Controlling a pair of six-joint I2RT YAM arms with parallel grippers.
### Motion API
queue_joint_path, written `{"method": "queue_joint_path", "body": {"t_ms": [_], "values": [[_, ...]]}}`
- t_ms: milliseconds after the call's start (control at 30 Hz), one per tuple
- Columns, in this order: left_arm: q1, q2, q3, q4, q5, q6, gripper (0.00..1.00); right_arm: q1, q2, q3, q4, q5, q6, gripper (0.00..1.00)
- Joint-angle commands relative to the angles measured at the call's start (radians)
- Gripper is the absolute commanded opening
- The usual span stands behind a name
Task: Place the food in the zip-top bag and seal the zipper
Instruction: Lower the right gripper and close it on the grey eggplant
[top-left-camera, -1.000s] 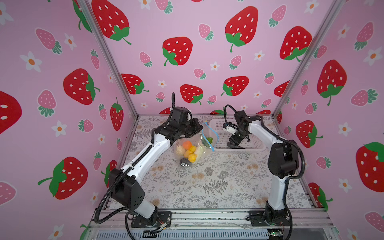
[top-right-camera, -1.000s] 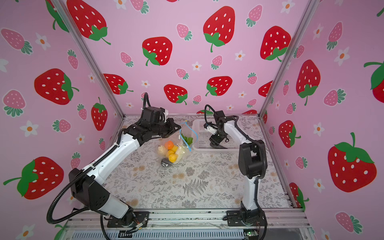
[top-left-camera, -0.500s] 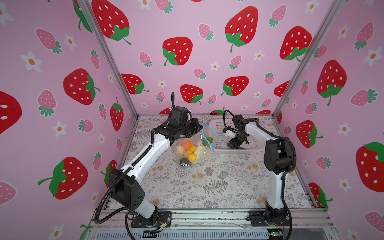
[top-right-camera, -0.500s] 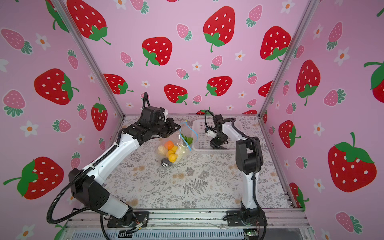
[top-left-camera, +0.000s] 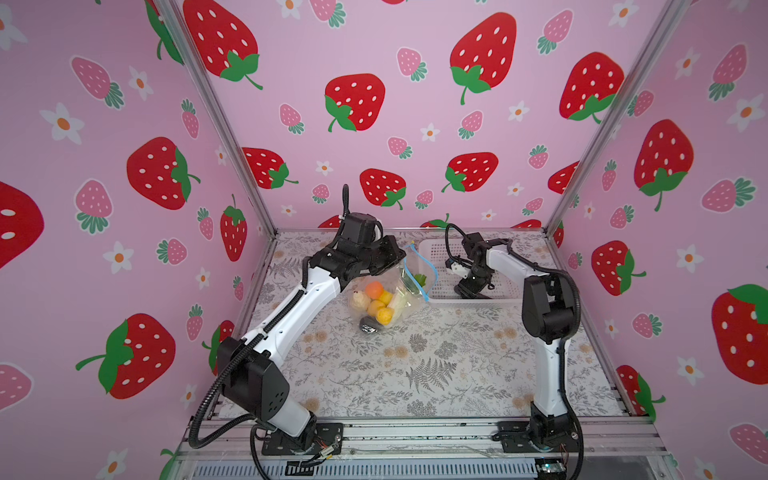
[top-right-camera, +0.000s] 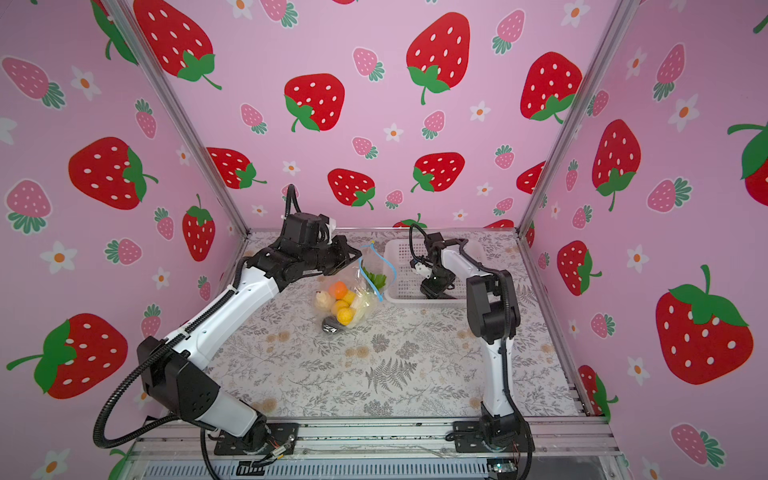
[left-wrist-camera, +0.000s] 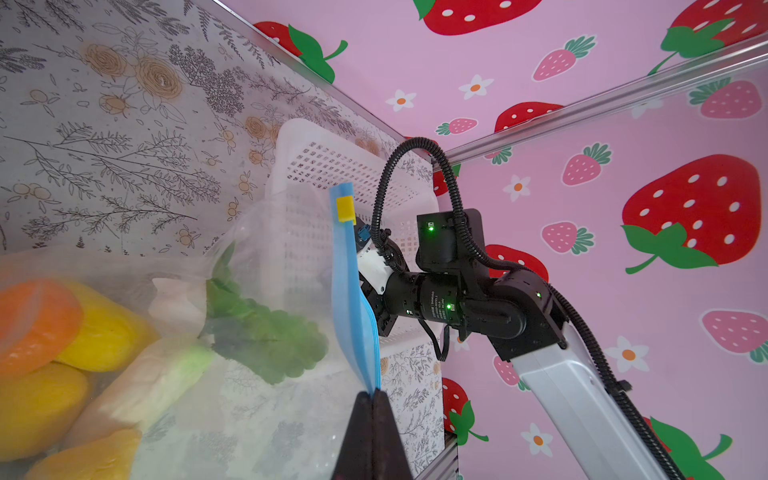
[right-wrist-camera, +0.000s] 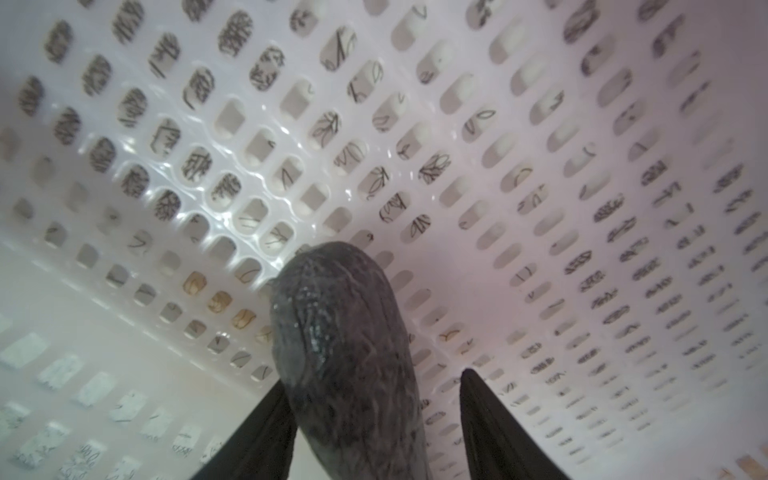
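Note:
The zip-top bag (top-left-camera: 401, 297) rests on the table, its mouth edge lifted by my left gripper (top-left-camera: 400, 254). That gripper (left-wrist-camera: 372, 395) is shut on one end of the light blue zipper (left-wrist-camera: 352, 299), which gapes open along its length. Inside the bag lie orange (top-left-camera: 374, 289), yellow (top-left-camera: 384, 316), cream (top-left-camera: 358, 299), green leafy (left-wrist-camera: 266, 336) and dark (top-left-camera: 368, 326) food. My right gripper (top-left-camera: 469, 290) is down in the white basket (top-left-camera: 440, 249). It (right-wrist-camera: 374, 376) is open around a dark grey-black food piece (right-wrist-camera: 345, 332): one finger touches it, the other stands apart.
The white perforated basket (top-right-camera: 399, 253) sits at the back right, right beside the bag's mouth. The floral mat (top-left-camera: 415, 365) covers the table. Pink strawberry walls enclose the left, back and right sides.
My right gripper has sunk a little lower in the basket and its jaws have narrowed slightly around the dark piece. The left gripper and bag have stayed put.

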Motion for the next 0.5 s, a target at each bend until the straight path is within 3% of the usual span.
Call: {"method": "queue_joint_path", "body": {"t_ms": [0,467], "values": [[0.003,0.009,0.05,-0.009,0.002,0.004,0.0,0.001,0.037,0.056,-0.016,0.017,0.022,0.59],[0.003,-0.004,0.034,-0.007,-0.002,0.005,0.0,0.004,0.085,0.16,-0.032,0.042,0.116,0.46]]}}
